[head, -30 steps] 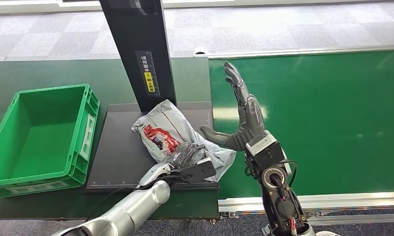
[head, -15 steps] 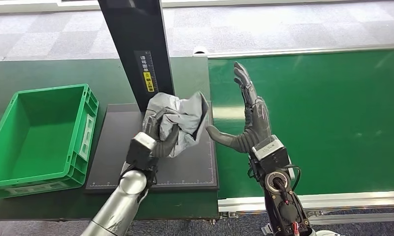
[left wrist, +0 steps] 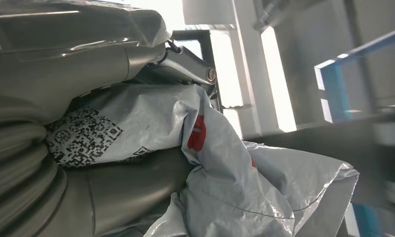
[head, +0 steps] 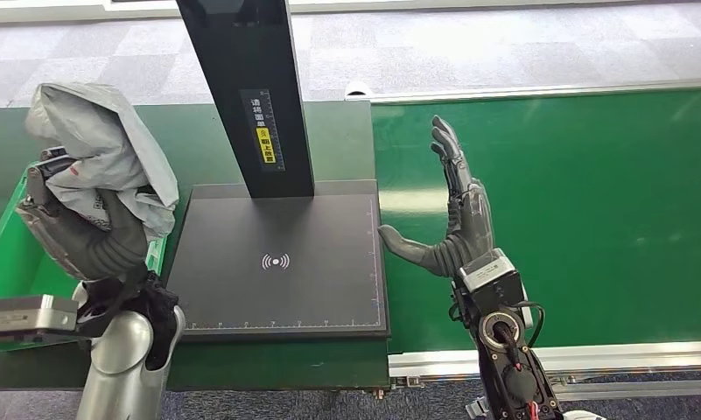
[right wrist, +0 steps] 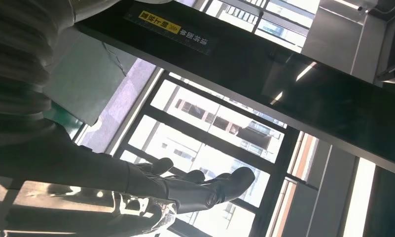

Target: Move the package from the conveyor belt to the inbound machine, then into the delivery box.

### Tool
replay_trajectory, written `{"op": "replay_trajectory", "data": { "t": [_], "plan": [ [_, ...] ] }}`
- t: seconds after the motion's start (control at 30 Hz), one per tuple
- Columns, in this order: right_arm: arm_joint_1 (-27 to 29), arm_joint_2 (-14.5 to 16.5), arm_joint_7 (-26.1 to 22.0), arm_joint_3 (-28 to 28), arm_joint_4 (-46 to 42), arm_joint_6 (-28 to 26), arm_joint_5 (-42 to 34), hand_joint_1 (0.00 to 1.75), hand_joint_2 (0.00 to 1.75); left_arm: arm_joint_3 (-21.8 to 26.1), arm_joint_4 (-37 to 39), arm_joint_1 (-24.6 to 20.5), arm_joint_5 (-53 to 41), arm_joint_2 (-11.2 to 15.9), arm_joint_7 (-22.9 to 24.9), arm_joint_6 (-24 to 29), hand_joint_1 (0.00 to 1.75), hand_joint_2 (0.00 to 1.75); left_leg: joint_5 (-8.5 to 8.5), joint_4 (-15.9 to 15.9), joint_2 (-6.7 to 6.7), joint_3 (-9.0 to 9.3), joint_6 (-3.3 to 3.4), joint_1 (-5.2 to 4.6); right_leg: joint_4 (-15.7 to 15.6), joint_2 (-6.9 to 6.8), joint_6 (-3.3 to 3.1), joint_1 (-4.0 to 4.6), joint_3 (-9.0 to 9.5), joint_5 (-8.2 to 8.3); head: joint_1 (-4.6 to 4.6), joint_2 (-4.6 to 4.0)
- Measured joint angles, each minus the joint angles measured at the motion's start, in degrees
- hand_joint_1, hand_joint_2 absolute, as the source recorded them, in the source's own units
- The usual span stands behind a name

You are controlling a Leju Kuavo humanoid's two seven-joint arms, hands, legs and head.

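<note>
My left hand (head: 88, 236) grips the crumpled grey package (head: 101, 149) and holds it in the air above the green delivery box (head: 14, 241), which it largely hides. Up close, the package (left wrist: 225, 173) shows a QR label and red print against my left hand (left wrist: 62, 163). The inbound machine's black plate (head: 276, 262) lies bare under its black post (head: 246, 87). My right hand (head: 456, 214) stands open and upright over the green conveyor belt (head: 592, 201), just right of the plate, holding nothing. In the right wrist view, that hand's fingers (right wrist: 195, 190) are spread.
The dark green table (head: 329, 131) carries the box and the machine. The belt's metal rail (head: 557, 359) runs along the near edge. Grey tiled floor (head: 469, 44) lies beyond.
My left hand has lifted the package off the machine's plate and swung it left to above the green box. The right hand has drifted slightly right and stayed open.
</note>
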Motion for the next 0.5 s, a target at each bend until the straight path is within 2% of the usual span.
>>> {"op": "replay_trajectory", "data": {
  "t": [0.03,0.07,0.17,0.27,0.37,0.43,0.5],
  "plan": [
    [0.0,0.0,0.0,0.0,0.0,0.0,0.0,0.00,1.75,0.2,0.1,-0.1,-0.1,0.1,0.1,0.0,1.75,1.75,0.00,0.0,0.00,0.00,-0.01,0.00,0.0,0.00,0.00,0.00,0.00,0.00,0.01,0.00],
    [0.1,-0.1,0.1,0.1,-0.3,0.1,0.0,0.00,1.75,4.4,5.4,-2.9,-0.9,2.3,0.2,0.4,1.75,1.75,0.06,0.0,0.03,0.01,-0.05,0.03,0.0,0.04,-0.07,0.04,-0.01,0.06,0.01,0.00],
    [0.2,-0.5,0.2,0.4,-1.0,0.6,-0.4,0.00,1.75,19.8,30.9,-15.0,-7.7,12.1,2.2,2.7,1.75,1.75,0.23,0.0,0.14,0.06,-0.23,0.15,0.0,0.16,-0.29,0.19,-0.05,0.23,-0.01,0.00],
    [0.1,-0.5,0.2,0.6,-1.0,0.7,-0.6,0.00,1.75,22.0,43.3,-19.2,-12.7,15.9,4.4,3.9,1.75,1.75,0.25,0.0,0.13,0.03,-0.26,0.17,0.1,0.15,-0.30,0.21,-0.07,0.23,0.00,0.00],
    [0.0,-0.5,0.2,0.7,-1.0,0.7,-0.7,0.00,1.75,22.5,51.2,-21.6,-15.8,17.6,6.8,5.1,1.75,1.75,0.24,0.0,0.11,-0.04,-0.26,0.16,0.1,0.15,-0.30,0.20,-0.09,0.23,0.01,0.00],
    [-0.2,-0.5,0.2,0.9,-1.0,0.8,-1.0,0.00,1.75,22.4,56.0,-23.0,-19.8,18.6,10.5,6.5,1.69,1.75,0.24,0.0,0.11,-0.07,-0.25,0.16,0.1,0.15,-0.30,0.19,-0.11,0.23,0.02,0.00],
    [-0.3,-0.5,0.2,1.1,-1.0,0.8,-1.3,0.00,1.75,22.1,60.2,-24.1,-24.1,19.5,14.5,7.7,0.84,1.75,0.24,0.0,0.11,-0.10,-0.25,0.15,0.0,0.15,-0.29,0.19,-0.13,0.23,0.02,0.00]
  ]
}}
